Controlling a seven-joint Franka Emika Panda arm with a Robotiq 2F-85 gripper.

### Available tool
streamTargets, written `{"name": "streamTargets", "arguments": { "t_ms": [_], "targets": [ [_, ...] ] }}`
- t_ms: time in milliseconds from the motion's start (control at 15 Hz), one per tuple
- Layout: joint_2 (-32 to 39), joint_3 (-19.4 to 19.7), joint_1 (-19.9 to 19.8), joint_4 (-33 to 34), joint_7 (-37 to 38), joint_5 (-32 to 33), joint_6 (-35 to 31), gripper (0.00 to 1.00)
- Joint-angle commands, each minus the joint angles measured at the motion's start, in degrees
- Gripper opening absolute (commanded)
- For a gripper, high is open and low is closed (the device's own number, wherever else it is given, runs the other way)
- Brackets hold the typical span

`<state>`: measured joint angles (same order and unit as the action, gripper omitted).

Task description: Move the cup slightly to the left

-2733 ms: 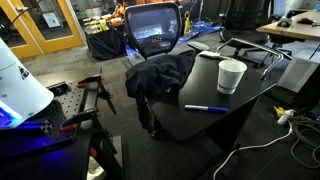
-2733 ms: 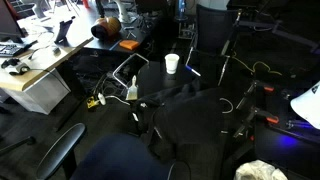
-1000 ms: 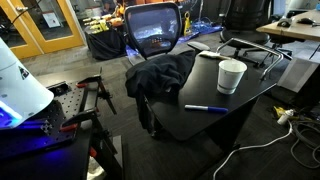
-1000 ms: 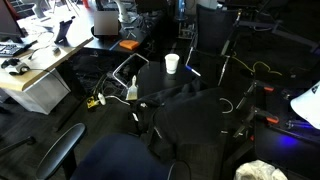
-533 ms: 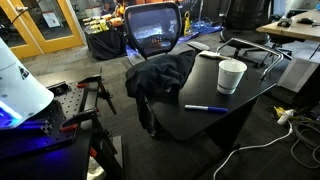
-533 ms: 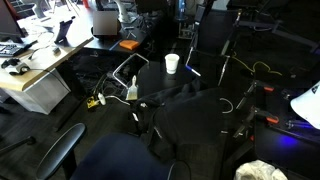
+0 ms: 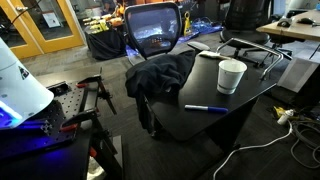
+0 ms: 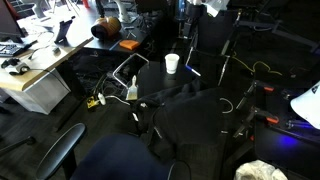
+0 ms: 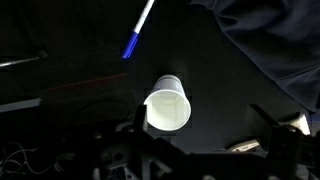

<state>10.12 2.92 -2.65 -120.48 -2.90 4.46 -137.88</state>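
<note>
Jaws' opening: can't tell, wrist view too dark. Cup (image 9: 168,104) mid-frame looks light, crushable; pinch sidewall softly below rim.

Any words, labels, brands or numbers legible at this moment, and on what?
None can be read in any view.
The cup: plain white, no print showing in the wrist view or in an exterior view.
The blue pen: any marking is too small to read.
Background desks and shelves: too small and blurred to read.
</note>
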Motion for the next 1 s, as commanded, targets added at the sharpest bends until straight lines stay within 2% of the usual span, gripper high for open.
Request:
{"name": "streamTargets", "arguments": {
  "t_ms": [0, 400, 933],
  "targets": [
    [0.8, -0.2, -0.1, 0.4, -0.6, -0.5, 0.1, 1.0],
    [1.5, -0.4, 0.0, 1.1, -1.2, -0.8, 0.3, 1.0],
    [10.8, -0.4, -1.0, 7.7, -2.4, -1.7, -6.1, 1.0]
  ]
}}
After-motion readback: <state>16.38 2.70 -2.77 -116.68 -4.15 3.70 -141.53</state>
